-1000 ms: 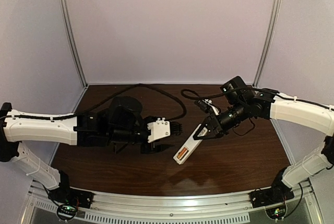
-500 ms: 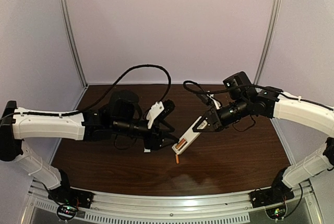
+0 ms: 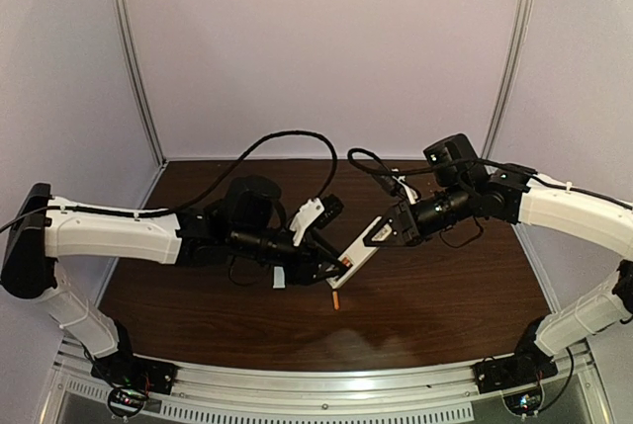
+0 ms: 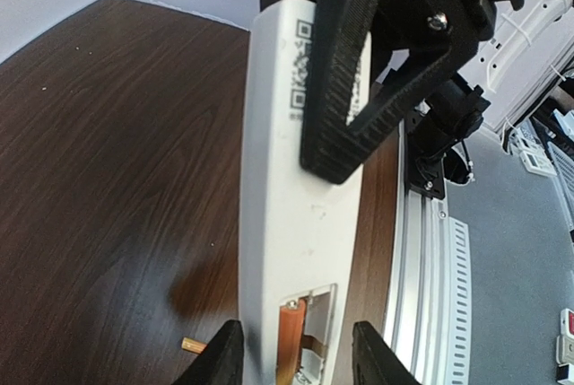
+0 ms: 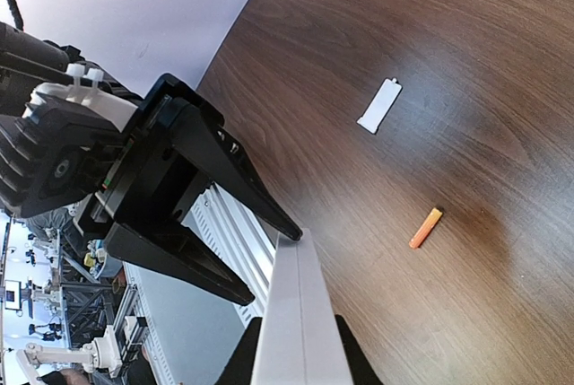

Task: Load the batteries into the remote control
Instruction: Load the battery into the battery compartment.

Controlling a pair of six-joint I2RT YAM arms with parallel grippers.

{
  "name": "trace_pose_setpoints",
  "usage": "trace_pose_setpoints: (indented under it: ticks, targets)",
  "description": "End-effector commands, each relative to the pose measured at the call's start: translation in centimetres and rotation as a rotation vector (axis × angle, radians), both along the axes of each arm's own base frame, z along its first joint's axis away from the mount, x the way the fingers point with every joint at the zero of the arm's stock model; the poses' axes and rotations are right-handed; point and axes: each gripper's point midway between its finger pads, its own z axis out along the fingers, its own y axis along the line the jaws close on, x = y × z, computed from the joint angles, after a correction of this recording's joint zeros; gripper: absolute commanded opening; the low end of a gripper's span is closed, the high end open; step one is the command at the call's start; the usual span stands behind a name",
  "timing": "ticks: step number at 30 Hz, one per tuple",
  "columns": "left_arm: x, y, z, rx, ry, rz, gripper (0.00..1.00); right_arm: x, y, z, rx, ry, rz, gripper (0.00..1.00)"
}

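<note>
White and slim, the remote control (image 3: 362, 252) is held off the dark wooden bench (image 3: 445, 315), tilted with its back side showing and its open battery bay at the lower end. The right tool (image 3: 389, 236) is closed on the remote control's upper part, one black finger lying across the printed code on the back. The left tool (image 3: 331, 268) is at the remote control's lower end with its jaws spread, one finger (image 4: 224, 360) on either side of the bay; whether they touch the casing cannot be told. One orange battery (image 4: 289, 342) lies lengthwise in the bay, against its left wall. The second battery (image 3: 336, 300) lies flat on the bench just past the remote control's lower end, touching nothing. A small white cover plate (image 5: 379, 105) lies on the bench farther from the remote control, beyond the second battery and on the left arm's side.
</note>
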Motion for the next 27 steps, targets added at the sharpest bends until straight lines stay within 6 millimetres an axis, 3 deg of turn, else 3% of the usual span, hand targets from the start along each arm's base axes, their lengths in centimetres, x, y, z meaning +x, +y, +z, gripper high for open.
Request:
trace_pose_setpoints:
  ticks: [1,10,27]
  targets:
    - [0.4,-1.1,1.5,-0.059,-0.001,-0.006,0.42,0.3,0.2,2.2,0.048,-0.047,-0.008,0.0]
    - [1.3,-0.9,1.0,-0.048,0.012,0.022,0.26,0.0,0.1,2.6,0.054,-0.051,0.001,0.0]
    - [2.6,-0.4,-2.4,0.101,0.002,0.069,0.18,-0.5,0.6,4.2,0.123,-0.029,0.016,0.0]
